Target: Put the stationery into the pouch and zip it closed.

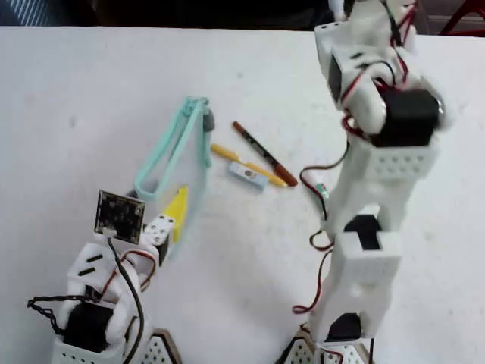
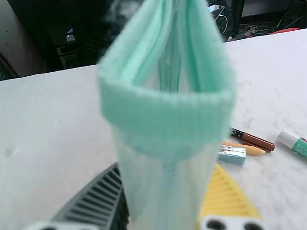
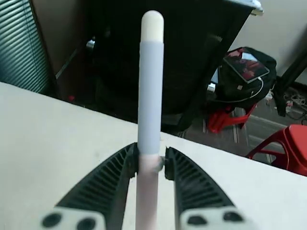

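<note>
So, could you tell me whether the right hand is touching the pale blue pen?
Touching. The right wrist view shows the right hand clamped on the pale blue pen, both fingers against its barrel.

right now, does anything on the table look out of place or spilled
Nothing stands out. The left hand holds the pouch with its mouth open, the right hand grips a pale stick, and a brown pen, yellow pencil and eraser lie beside the pouch.

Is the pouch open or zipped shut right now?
Open. In the left wrist view the pouch mouth gapes, its green rim spread into a loop, zipper sides apart, while the left gripper grips it.
</note>
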